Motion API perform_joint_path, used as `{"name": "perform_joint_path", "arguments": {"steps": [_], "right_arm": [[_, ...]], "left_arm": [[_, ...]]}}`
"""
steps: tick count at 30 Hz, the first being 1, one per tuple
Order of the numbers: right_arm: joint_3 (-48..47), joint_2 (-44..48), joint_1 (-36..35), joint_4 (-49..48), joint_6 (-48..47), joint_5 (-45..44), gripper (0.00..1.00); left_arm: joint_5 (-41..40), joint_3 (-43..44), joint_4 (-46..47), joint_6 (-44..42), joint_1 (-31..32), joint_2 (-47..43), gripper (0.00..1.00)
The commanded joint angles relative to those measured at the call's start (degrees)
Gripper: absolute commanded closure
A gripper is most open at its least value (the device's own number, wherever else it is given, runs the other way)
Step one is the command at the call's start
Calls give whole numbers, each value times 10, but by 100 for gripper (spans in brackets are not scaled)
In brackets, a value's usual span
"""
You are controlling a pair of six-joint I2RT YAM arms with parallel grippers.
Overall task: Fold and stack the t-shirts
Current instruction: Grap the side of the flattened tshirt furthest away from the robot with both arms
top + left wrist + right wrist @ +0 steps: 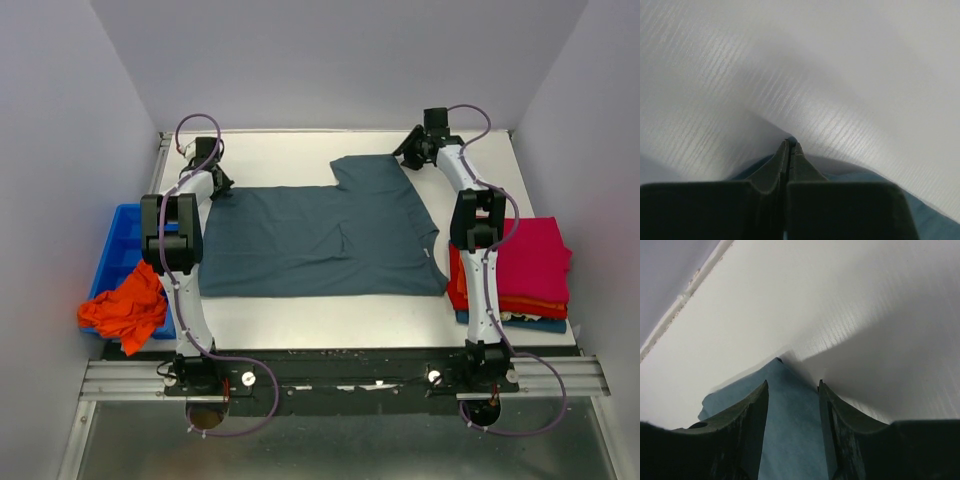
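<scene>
Two arms are reaching out to the far side of the surface, and I read the scene from the left edge across.

Furthest left sits the blue bin, hard against the surface's left side. An orange t-shirt lies crumpled over its near corner, spilling partly outside the rim.

Next comes my left pincer at the far left corner of the grey-blue t-shirt. From the wrist camera its two fingers are pressed together with no gap I can see. The cloth rises to a peak right at their tips, so I take it to be pinching that corner.

Most of the middle is covered by the grey-blue t-shirt, spread flat. Its long edges run left to right, and one part juts toward the far wall near the right arm.

My right pincer is at that jutting part. Its fingers stand apart, one on each side of a pointed corner of the cloth, which lies loose between them, not gripped.

At the far right is a folded pile, just beside the grey-blue shirt's right edge. A magenta t-shirt lies on top, with red cloth beneath it and a dark blue layer at the bottom.
</scene>
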State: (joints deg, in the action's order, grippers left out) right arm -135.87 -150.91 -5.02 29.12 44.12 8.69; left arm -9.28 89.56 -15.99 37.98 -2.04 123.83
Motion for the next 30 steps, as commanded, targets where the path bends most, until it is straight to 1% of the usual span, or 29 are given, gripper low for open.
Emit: {"name": "perform_joint_path", "arguments": {"steps": [1, 4, 7, 9, 13, 16, 21, 26, 29, 30], "right_arm": [[-7, -11, 2, 23, -3, 15, 46], [-4, -8, 2, 30, -11, 14, 46], [-19, -11, 1, 60, -25, 11, 47], [-10, -5, 0, 78, -35, 5, 47], [26, 17, -5, 70, -42, -2, 49], [18, 12, -10, 72, -44, 6, 54], [11, 10, -18, 79, -43, 2, 55], [14, 13, -18, 79, -54, 12, 60], [23, 16, -17, 74, -53, 13, 67], [24, 18, -18, 74, -54, 14, 71]], "left_arm": [[45, -18, -19, 0, 8, 9, 100], [51, -16, -18, -3, 8, 11, 100], [57, -16, -17, -4, 8, 11, 100], [62, -15, -15, -4, 8, 14, 100], [71, -15, -12, -4, 5, 14, 100], [73, -18, -11, -1, 1, 14, 100], [92, -26, 5, 7, -14, 12, 100], [116, -48, 31, 10, -25, -3, 100], [111, -55, 32, 7, -30, -13, 100], [108, -54, 31, 4, -31, -16, 100]]}}
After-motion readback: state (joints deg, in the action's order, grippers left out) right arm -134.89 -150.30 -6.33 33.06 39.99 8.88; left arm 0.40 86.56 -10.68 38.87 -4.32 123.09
